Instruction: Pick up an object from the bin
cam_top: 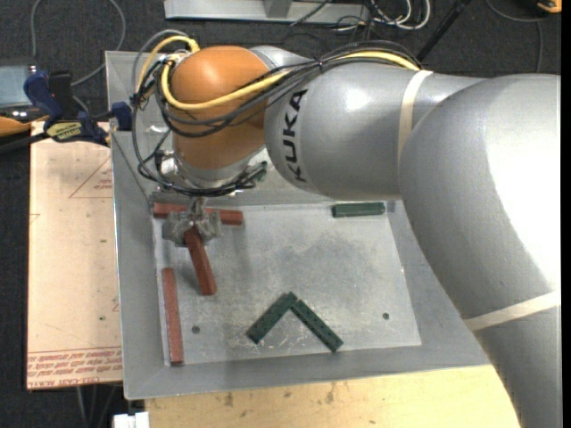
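Pincer [194,226] over upper end of slanted red-brown bar [203,270], up-left of green L-shaped block [293,319]; open or clamped, cannot tell; risk: an end-hold lets bar tilt, slip, or snag the crosswise red-brown bar [230,218] close by.

The grey metal bin [357,266] holds five loose pieces in two colours; three are red-brown straight bars and two are dark green. Of the red-brown ones, one long bar [172,315] lies along the left wall; one diagonal bar [202,270] lies left of the middle; one crosswise bar [230,218] lies toward the far side, its middle hidden behind the gripper [194,228], so whether it is a single piece or two short ones cannot be told. Of the green ones, one is a short straight bar [359,209] by the far wall; one is an angle-shaped piece [293,321] near the front, possibly two bars meeting at a corner.
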Robot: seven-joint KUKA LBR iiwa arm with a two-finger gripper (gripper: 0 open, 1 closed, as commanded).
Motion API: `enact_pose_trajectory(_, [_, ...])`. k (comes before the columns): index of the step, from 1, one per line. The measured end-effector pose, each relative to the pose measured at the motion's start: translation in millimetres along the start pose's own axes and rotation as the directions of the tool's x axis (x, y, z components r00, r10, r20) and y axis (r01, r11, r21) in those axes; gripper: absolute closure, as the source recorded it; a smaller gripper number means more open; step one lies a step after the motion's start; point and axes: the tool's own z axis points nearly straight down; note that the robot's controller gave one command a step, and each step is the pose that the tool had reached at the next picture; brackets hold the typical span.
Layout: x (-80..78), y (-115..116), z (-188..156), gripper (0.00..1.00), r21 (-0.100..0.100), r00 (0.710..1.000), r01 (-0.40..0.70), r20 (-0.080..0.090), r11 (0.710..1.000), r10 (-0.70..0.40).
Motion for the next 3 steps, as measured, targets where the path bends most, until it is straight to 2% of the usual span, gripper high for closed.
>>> enact_pose_trajectory(2, [-2.7,-2,-45,1.00,-0.002,1.000,-0.007,-0.001,1.000,0.007])
enact_pose_trajectory(3, [-3.5,-3,-54,1.00,-0.004,1.000,-0.010,-0.001,1.000,0.010])
